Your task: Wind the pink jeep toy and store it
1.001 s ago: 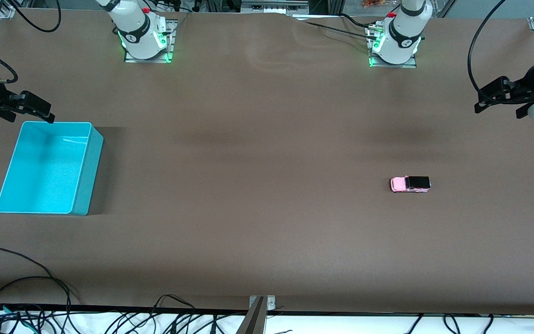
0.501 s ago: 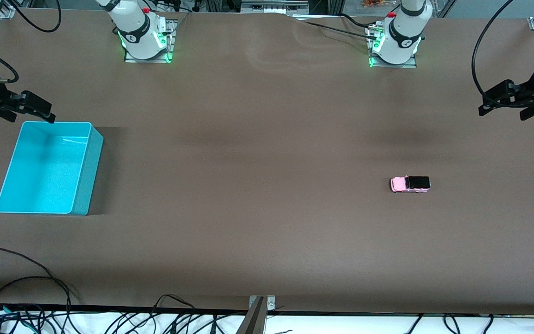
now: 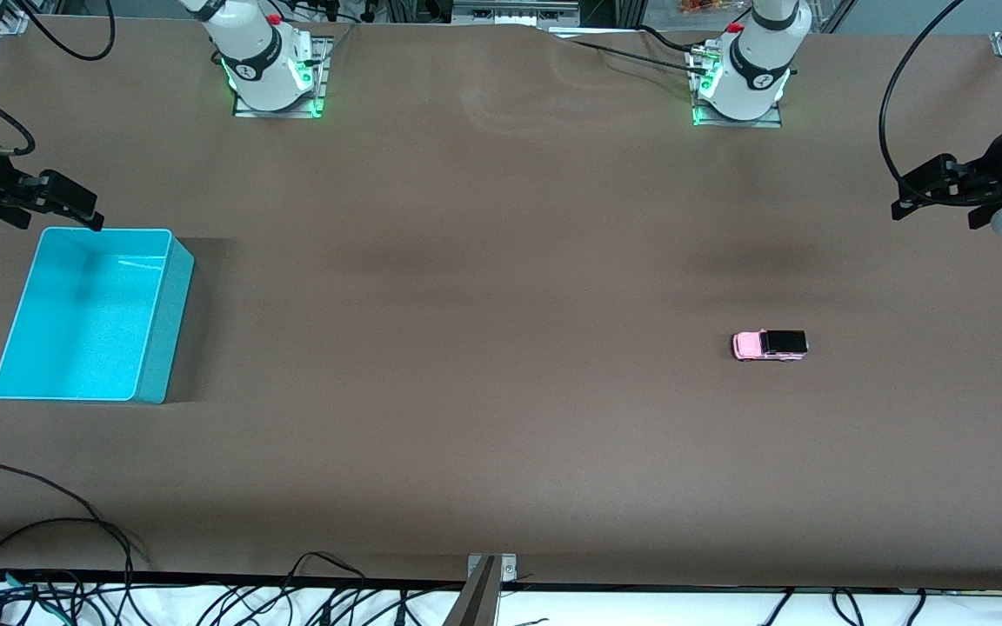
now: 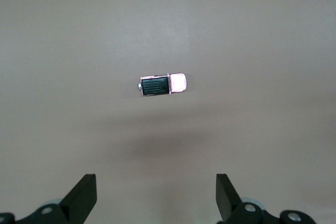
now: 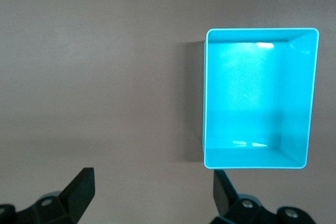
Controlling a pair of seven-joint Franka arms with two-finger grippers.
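Observation:
The pink jeep toy [image 3: 769, 345] [image 4: 163, 84], pale pink with a black roof, stands on its wheels on the brown table toward the left arm's end. My left gripper [image 3: 936, 209] [image 4: 156, 198] hangs open and empty in the air over that end of the table, well apart from the jeep. A turquoise bin [image 3: 166, 330] [image 5: 254, 157] sits empty toward the right arm's end. My right gripper [image 3: 57, 219] [image 5: 154, 192] hovers open and empty just beside the bin's rim on the robots' side.
Both arm bases [image 3: 275, 74] [image 3: 744, 83] stand along the edge of the table where the robots are. Loose black cables [image 3: 31, 539] and a metal bracket [image 3: 490, 569] lie at the edge nearest the front camera.
The left gripper has drifted slightly toward its end of the table and back. The jeep, the bin and the right gripper have stayed put.

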